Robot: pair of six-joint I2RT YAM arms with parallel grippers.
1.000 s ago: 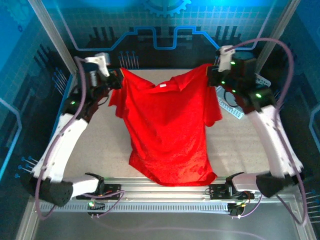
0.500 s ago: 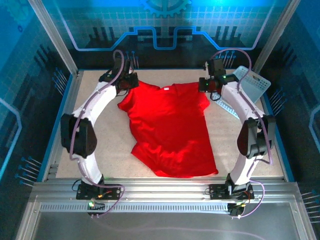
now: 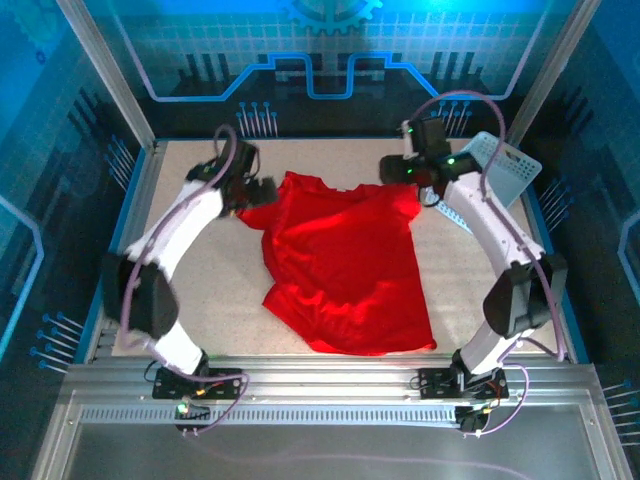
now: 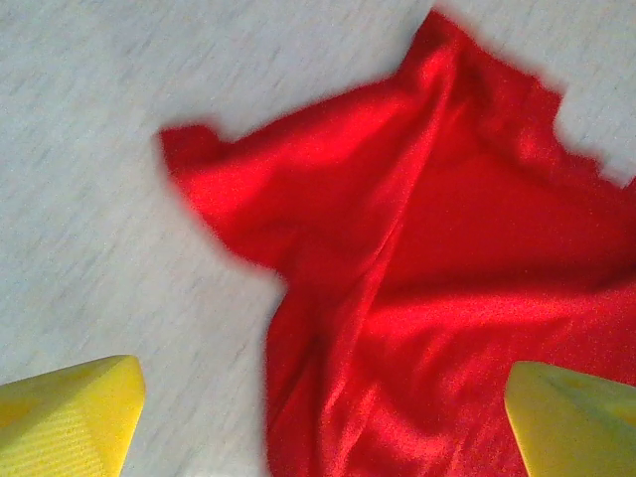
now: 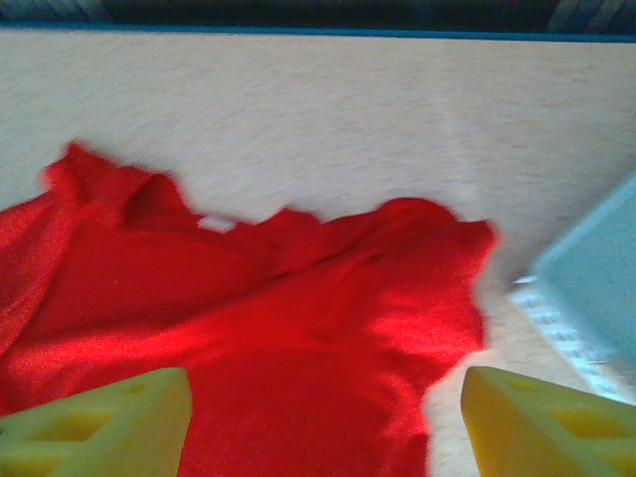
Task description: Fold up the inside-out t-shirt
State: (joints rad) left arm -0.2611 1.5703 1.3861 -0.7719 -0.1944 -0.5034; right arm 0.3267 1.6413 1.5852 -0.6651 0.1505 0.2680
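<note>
The inside-out t-shirt (image 3: 345, 265) is bright red and lies on the table, collar end far, hem near the front edge. Its left shoulder is rumpled and folded inward. My left gripper (image 3: 262, 188) hovers open just over the left sleeve. In the left wrist view, the yellow fingers (image 4: 70, 422) stand wide apart above the t-shirt (image 4: 447, 248), holding nothing. My right gripper (image 3: 395, 170) is open over the right shoulder. Its fingers (image 5: 542, 422) spread above the t-shirt (image 5: 298, 328) without touching it.
A light blue mesh basket (image 3: 500, 170) leans at the far right of the table, close behind the right arm; its corner (image 5: 596, 278) sits just right of the shirt's sleeve. Bare speckled table (image 3: 200, 270) lies to the left of the shirt.
Both grippers have opened and let go of the shirt's shoulders. The shirt, held up a second ago, has dropped onto the table and its left shoulder has crumpled inward.
</note>
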